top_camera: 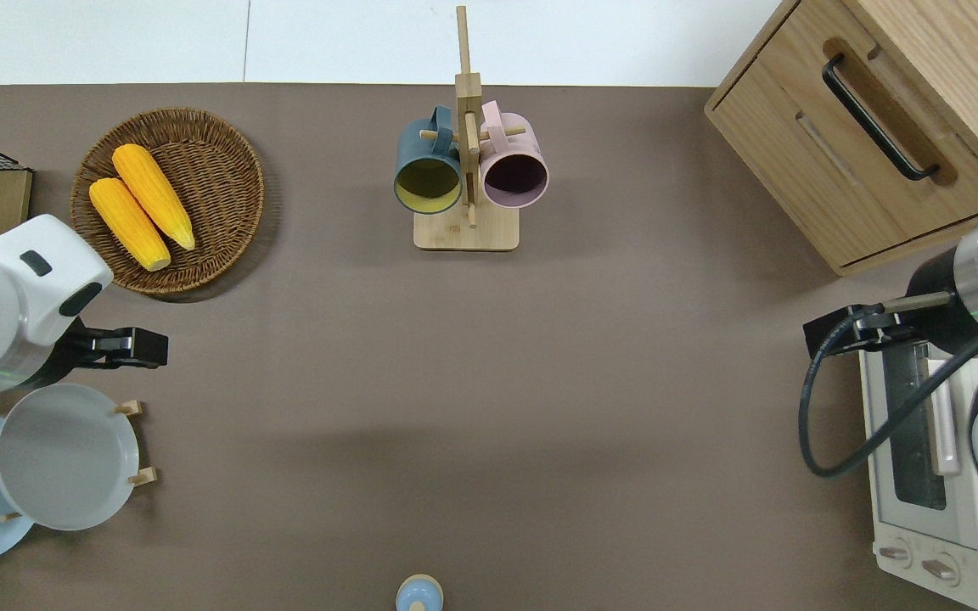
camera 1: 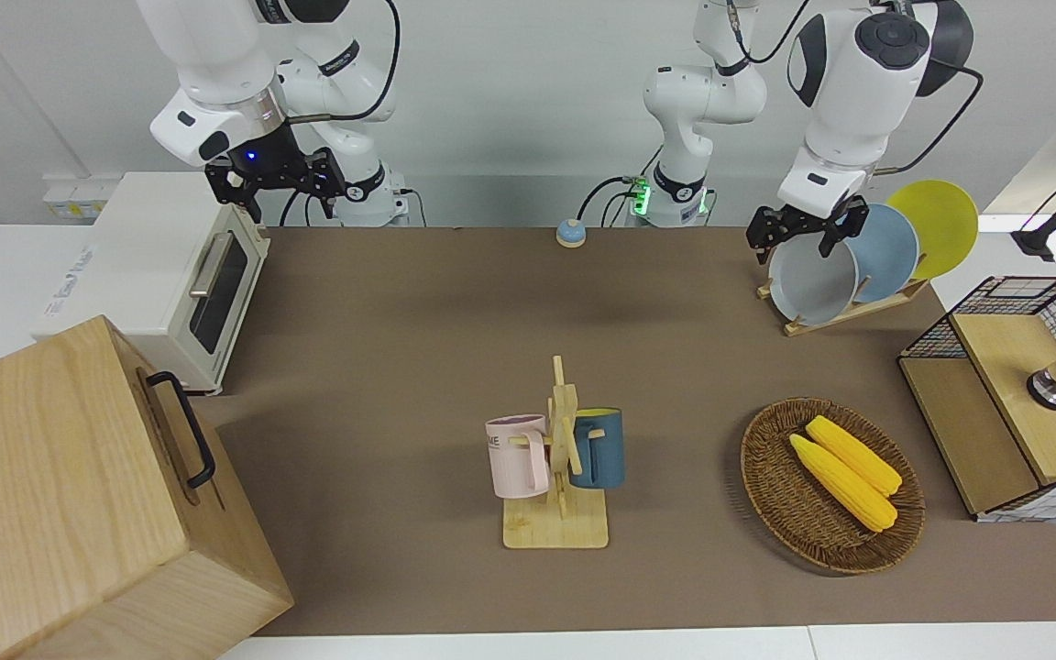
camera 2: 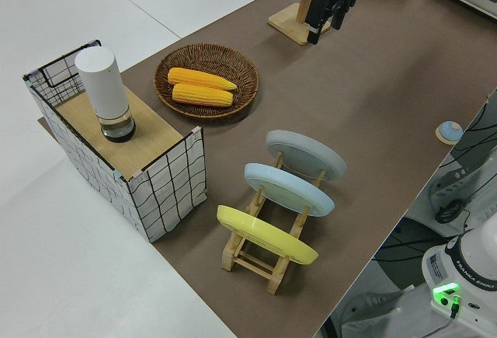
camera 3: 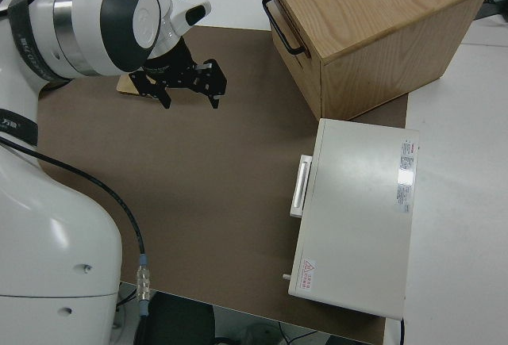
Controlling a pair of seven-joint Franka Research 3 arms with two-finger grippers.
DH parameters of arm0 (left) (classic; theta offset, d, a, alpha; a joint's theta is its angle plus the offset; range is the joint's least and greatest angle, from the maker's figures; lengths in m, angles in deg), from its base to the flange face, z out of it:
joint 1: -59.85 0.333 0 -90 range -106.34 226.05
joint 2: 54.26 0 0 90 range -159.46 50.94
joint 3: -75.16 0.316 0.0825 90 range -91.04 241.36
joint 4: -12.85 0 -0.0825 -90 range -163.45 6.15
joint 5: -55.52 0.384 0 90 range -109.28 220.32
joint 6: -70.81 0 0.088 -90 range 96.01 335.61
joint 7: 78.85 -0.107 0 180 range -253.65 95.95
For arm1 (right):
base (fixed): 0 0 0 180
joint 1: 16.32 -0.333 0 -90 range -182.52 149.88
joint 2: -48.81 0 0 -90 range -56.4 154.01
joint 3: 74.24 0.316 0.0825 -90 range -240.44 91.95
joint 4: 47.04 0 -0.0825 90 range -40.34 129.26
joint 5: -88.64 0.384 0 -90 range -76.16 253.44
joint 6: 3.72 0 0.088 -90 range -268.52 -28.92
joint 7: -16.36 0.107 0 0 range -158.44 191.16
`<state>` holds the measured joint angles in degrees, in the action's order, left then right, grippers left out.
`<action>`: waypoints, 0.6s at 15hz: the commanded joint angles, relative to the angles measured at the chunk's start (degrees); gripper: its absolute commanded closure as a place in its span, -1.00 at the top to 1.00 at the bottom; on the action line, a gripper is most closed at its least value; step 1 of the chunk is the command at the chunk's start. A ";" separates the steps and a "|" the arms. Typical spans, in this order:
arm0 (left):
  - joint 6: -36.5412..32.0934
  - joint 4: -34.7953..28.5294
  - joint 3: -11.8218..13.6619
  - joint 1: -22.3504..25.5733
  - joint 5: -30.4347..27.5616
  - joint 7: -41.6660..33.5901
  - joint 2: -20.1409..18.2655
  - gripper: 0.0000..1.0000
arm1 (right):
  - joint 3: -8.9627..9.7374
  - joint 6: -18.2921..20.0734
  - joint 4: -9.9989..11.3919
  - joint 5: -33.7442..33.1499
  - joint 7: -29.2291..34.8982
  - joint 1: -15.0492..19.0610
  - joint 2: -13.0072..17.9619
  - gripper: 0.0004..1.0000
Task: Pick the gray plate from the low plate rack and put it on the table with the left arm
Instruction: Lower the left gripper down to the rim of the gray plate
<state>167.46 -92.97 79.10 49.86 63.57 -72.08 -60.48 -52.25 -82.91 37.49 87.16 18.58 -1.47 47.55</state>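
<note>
The front camera is facing the robots from across the worktop (camera 1: 381, 321), taking in its whole width. The overhead camera is looking straight down, sharing the mug stand (camera 1: 557, 477) (top_camera: 466, 170) and wicker basket (camera 1: 771, 477) (top_camera: 217, 161) with it. The left side camera is looking diagonally along the worktop past the low plate rack (camera 2: 268, 264). The right side camera is sitting close above the toaster oven (camera 3: 353, 218).

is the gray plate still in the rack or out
In. The gray plate stands slanted between the pegs of the low plate rack; the open left gripper is not holding it.
</note>
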 commanded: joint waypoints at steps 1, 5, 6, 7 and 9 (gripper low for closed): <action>-0.49 -6.06 -0.16 1.29 9.48 0.01 -5.99 0.99 | 1.21 0.70 -0.41 -0.28 0.68 1.32 0.12 0.97; -0.58 -11.15 -0.07 2.77 21.27 0.44 -9.51 0.99 | 1.21 0.71 -0.33 -0.28 0.68 1.32 0.12 0.97; -0.67 -11.60 -0.16 3.65 22.86 0.53 -9.60 0.99 | 1.21 0.62 -0.41 -0.28 0.68 1.32 0.12 0.97; -0.58 -11.95 -0.07 4.71 24.01 0.62 -9.78 0.99 | 1.21 0.62 -0.41 -0.28 0.68 1.32 0.12 0.97; -0.50 -12.83 0.10 6.03 25.07 0.70 -9.78 0.99 | 1.13 0.62 -0.41 -0.37 0.68 1.32 0.12 0.97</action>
<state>166.49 -102.50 79.35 53.79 85.81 -72.06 -68.27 -52.25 -82.91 37.49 87.16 18.58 -1.47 47.55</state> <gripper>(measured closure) 0.004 0.013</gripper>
